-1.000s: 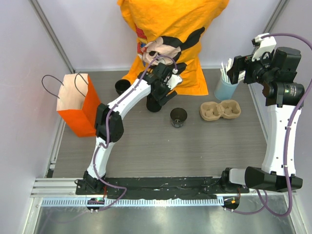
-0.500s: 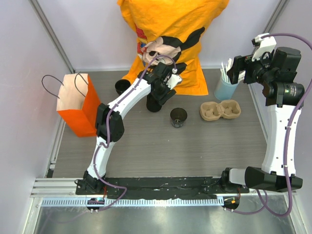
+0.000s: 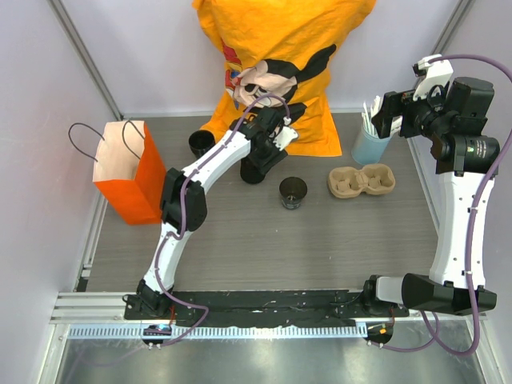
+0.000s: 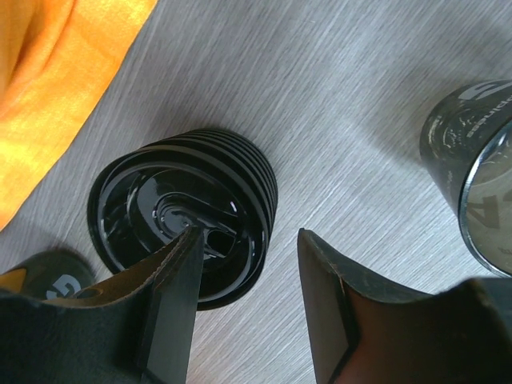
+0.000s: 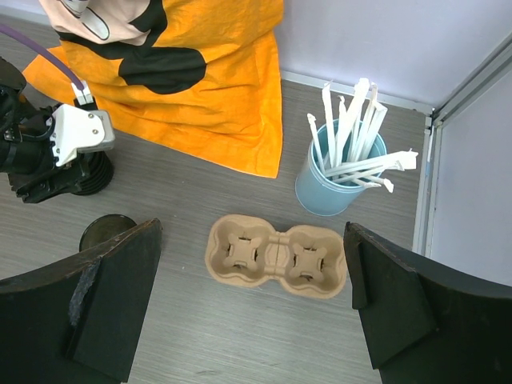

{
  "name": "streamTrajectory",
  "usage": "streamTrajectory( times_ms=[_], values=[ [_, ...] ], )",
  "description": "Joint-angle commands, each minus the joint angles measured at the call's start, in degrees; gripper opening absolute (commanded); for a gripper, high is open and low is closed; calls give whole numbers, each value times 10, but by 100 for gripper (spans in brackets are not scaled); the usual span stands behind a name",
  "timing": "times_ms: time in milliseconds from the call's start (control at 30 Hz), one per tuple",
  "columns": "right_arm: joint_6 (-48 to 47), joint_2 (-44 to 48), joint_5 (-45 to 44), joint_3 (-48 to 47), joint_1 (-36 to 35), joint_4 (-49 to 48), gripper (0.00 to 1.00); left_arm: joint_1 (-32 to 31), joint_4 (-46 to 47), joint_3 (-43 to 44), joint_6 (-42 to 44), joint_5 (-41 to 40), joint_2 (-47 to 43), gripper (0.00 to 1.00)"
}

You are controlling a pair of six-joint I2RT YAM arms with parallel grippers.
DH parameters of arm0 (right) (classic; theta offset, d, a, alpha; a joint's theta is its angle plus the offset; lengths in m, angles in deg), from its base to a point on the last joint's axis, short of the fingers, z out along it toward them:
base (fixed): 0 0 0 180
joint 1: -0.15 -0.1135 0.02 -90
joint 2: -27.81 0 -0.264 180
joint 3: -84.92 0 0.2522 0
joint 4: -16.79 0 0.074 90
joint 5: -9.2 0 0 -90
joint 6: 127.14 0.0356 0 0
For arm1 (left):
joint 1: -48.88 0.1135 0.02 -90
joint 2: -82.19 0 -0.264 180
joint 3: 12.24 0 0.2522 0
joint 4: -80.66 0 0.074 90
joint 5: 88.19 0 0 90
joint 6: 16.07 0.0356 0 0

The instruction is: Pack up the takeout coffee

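Note:
A small black cup (image 3: 201,142) stands at the back left by the orange cloth; it looks like the takeout coffee, but I cannot make out its lid from here. The orange paper bag (image 3: 122,172) stands open at the far left. My left gripper (image 3: 260,160) is open and low over a short black stack of lids (image 4: 188,212). One finger lies over the top lid and the other stands beside the stack. A black cup with white print (image 3: 293,193) stands open to the right of it. My right gripper (image 3: 386,116) is open, empty and held high.
A brown two-cup carrier (image 5: 276,256) lies right of the printed cup. A blue cup of white stirrers (image 5: 340,172) stands behind it. An orange cartoon cloth (image 3: 280,56) hangs over the back. Walls close in both sides.
The left arm has shifted slightly, and its gripper stays over the lid stack. The right arm has not moved.

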Motion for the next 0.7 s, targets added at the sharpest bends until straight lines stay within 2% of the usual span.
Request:
streamTrajectory(
  times_ms=[0, 167, 667],
  values=[
    [6, 9, 9, -6, 3, -13, 100, -1, 16, 9, 11, -10, -1, 54],
    [6, 9, 8, -5, 3, -12, 100, -1, 17, 8, 12, -9, 1, 49],
    [7, 8, 13, -6, 2, -12, 100, -1, 22, 2, 16, -13, 10, 45]
  ],
)
